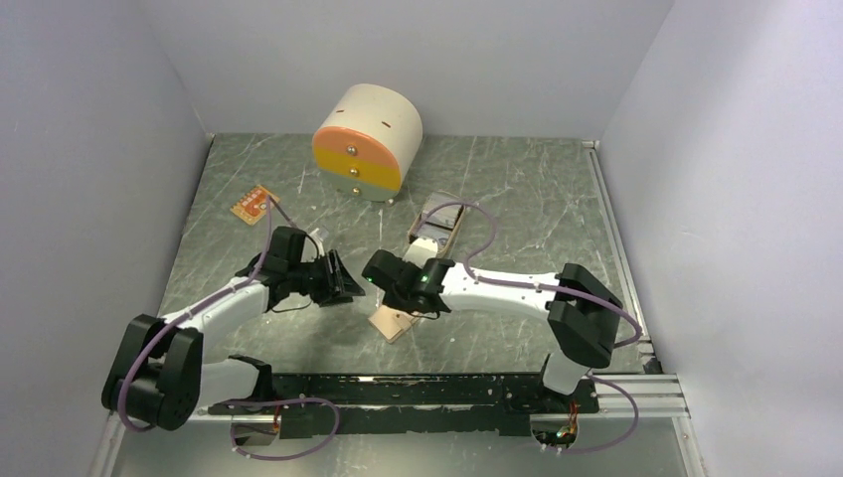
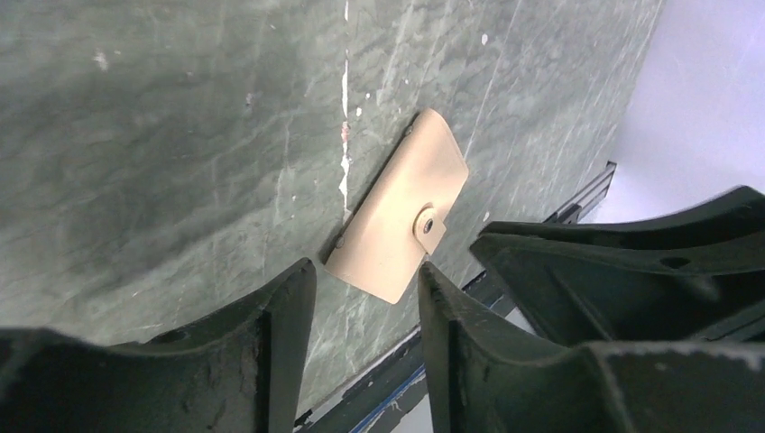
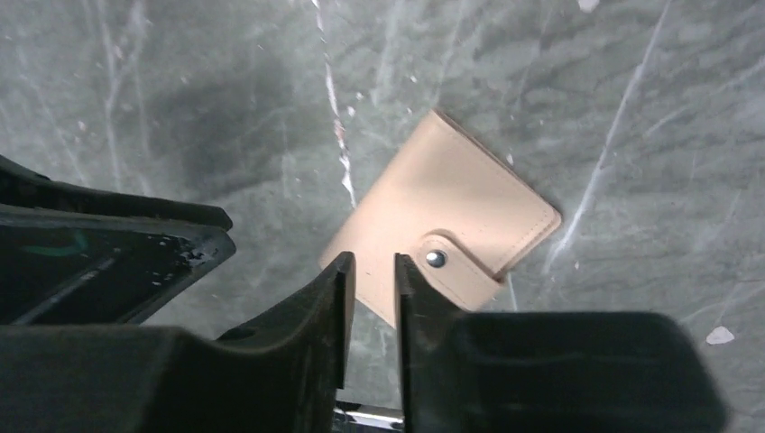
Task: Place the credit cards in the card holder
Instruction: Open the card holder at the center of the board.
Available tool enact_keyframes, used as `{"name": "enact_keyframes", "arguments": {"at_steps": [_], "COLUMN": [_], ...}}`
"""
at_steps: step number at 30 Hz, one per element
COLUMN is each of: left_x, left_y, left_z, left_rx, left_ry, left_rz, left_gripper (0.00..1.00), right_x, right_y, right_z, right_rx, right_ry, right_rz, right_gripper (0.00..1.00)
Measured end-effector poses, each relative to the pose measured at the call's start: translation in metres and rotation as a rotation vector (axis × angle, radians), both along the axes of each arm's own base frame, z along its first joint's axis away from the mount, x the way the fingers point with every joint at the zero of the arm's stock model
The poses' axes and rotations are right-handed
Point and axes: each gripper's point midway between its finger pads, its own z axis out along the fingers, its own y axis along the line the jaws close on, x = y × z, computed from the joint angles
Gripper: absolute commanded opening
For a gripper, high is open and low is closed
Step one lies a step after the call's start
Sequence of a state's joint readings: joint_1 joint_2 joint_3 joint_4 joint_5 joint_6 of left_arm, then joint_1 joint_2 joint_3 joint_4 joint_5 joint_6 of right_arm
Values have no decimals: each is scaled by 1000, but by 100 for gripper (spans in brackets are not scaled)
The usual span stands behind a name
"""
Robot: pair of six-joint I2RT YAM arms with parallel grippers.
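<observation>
**Card holder still snapped shut; open it before any card goes in**

The card holder (image 3: 451, 198) lies flat and closed on the bench (image 3: 180, 90), near the front edge and between the 2 arms. Its snap tab (image 3: 456, 271) is buttoned down over the cover. The left claw (image 2: 365, 271) hangs just to the left of it with its fingers apart and nothing between them. The right claw (image 3: 372, 262) hovers just above the holder's near edge. Its fingers are nearly together, leaving a slim gap, and they hold nothing either.

The step in hand looks like undoing the snap. To do it well, the 2 claws should probably take separate jobs. 1 presses down on the cover well away from the tab, so the light holder cannot slide or lift. The other comes in low from the tab's free end, catches only that tip, and peels it up and back rather than pulling sideways. A slim opening suits the thin tab. Gripping too deep would likely pinch the cover along with it and drag the whole holder.

The credit cards cannot be picked out with any certainty. Something pale sits in the tray (image 1: 455, 224) beyond the right arm, too small to name.
</observation>
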State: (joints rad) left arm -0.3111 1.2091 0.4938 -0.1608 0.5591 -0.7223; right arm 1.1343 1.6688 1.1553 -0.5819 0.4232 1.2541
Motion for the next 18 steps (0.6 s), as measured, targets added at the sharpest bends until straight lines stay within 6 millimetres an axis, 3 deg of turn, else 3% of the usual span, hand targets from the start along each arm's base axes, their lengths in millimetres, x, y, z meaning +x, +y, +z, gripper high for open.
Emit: {"name": "enact_keyframes", "arguments": {"at_steps": [4, 7, 12, 18], "left_x": [-3, -7, -14, -24], "left_y": [-11, -20, -30, -46], "left_z": [-8, -17, -30, -39], "left_rx": [-14, -17, -12, -36], "left_ry": [18, 44, 74, 112], "left_rz": [-41, -74, -111, -164], "left_gripper": [54, 55, 54, 53], "right_x": [-15, -30, -33, -33], "right_y": [-9, -32, -36, -39], "right_z": [-24, -49, -53, -59], "right_rx": [14, -20, 9, 98], "right_ry": [62, 102, 102, 68], "right_rz": [-2, 7, 26, 67], "right_gripper": [47, 52, 35, 24]}}
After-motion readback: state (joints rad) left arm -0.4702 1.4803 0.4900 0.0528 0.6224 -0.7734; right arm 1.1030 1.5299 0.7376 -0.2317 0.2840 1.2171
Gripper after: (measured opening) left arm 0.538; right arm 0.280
